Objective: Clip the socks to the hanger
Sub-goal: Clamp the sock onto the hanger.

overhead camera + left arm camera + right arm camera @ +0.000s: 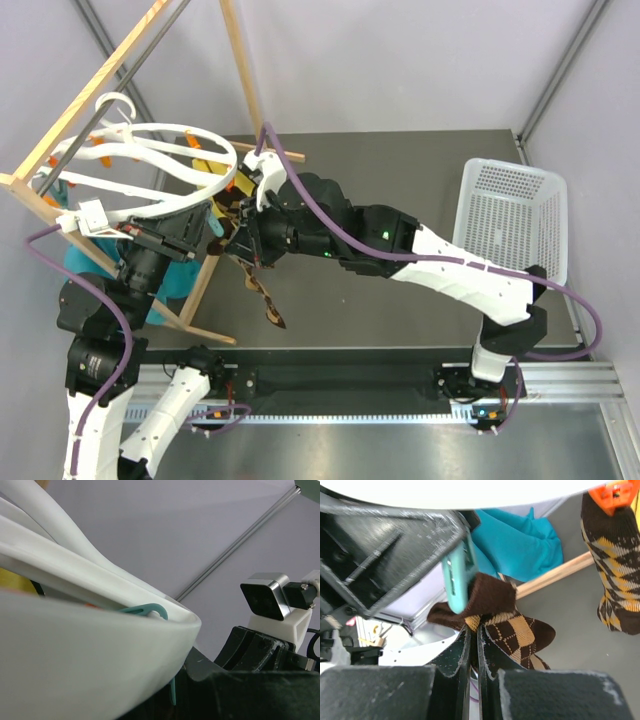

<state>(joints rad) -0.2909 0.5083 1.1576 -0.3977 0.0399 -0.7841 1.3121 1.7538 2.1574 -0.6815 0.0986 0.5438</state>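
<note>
Right wrist view: the right gripper (474, 637) is almost shut, pinching the dark cuff of one sock (520, 630). A teal clip (456, 577) on the hanger (100, 655) touches that cuff. The right arm reaches far to the left. The left gripper (207, 226) is up at the ring; it is almost shut. The other sock (610, 570) hangs from an orange clip (612, 489), near a teal cloth (520, 545).

The right end effector (471, 647) clamps a sock (520, 630), its cuff just ahead beside a clip (456, 580) under the hanger (470, 490). The left end effector (203, 228) lies ahead-left. A second sock (612, 580) hangs right; the basket (515, 215) stands behind on the desk (400, 170).
</note>
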